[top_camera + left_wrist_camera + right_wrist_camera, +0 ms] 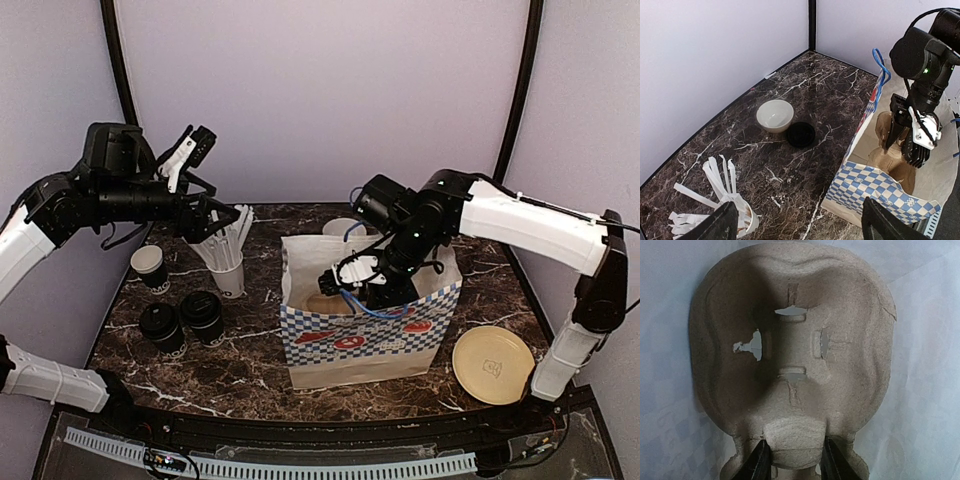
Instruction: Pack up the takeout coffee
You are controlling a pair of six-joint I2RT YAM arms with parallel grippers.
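Left tool [228,222]: jaws wide apart, nothing held; it hangs over the table's left half, just above the cup of sticks [228,270].
Right tool [792,460]: down inside the paper bag [360,340], clamped on the middle bridge of the pulp carrier [850,370].
Risk, sticks: the left tool is so near the cup of sticks that a careless reach for a coffee could likely tip it.
Risk, open cup: the open cup [148,264] would likely buckle under a hard squeeze, and it cannot be closed where it stands, as the loose lid [801,134] lies far off.
Risk, bag: nothing steadies it, so a push from inside could slide or topple it.
Risk, carrier: held by its middle and tilted, it may wedge against the bag wall or settle crooked, leaving cups no level seat.
Coffee, place: none packed yet. The open cup is at the table's left edge. Two lidded cups [162,325] [202,315] stand side by side nearer the front-left corner, apart from the bag. The loose lid is toward the back edge, touching the white bowl [775,115].
Coffee, look: small black paper cups, upright; two capped with round black lids, one uncapped and white inside. Contents cannot be told.
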